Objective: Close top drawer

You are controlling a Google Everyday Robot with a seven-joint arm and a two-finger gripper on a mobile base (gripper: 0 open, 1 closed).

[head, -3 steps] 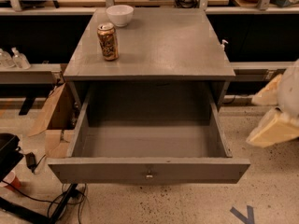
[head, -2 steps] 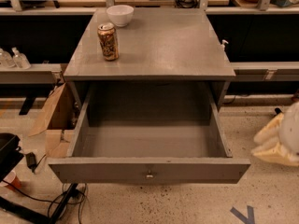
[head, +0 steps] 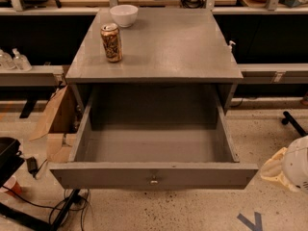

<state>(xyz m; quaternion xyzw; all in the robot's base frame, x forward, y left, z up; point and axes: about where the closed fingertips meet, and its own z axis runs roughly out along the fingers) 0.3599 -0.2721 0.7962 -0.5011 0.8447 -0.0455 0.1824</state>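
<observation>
Top drawer (head: 154, 174) is pulled far out of the grey cabinet (head: 226, 93), toward the cam; its wide flat front sits at the bottom-centre of the view w/ one small metal knob (head: 154, 180) in the middle. Drawer's grey bottom & both side walls are in full view, back part shaded under the worktop (head: 168, 47). On the worktop, left side: a drink can (head: 111, 42) standing upright, & behind it near the far edge a white bowl (head: 124, 15); the two are near each other but apart. A small white nozzle-like bit (head: 231, 44) pokes up at the worktop's right edge, too small to ID. Gripper (head: 276, 170) is low at the right edge of the view, beside the drawer front's right end & apart from it, not touching drawer or knob; it shows as a cream-coloured part joined to a rounded white part (head: 298, 165) that's cut off by the frame. It's closed. Left of the cabinet: a cardboard box (head: 55, 124) leaning by the drawer's left side, 2 clear bottles (head: 14, 60) on a low shelf, a black object (head: 7, 153) at the left edge, & black cables (head: 72, 201) on the speckled floor (head: 192, 211) below the drawer's left corner. Blue tape mark (head: 251, 221) on the floor at bottom right. Black leg (head: 291, 121) on the floor at right, behind the gripper.
</observation>
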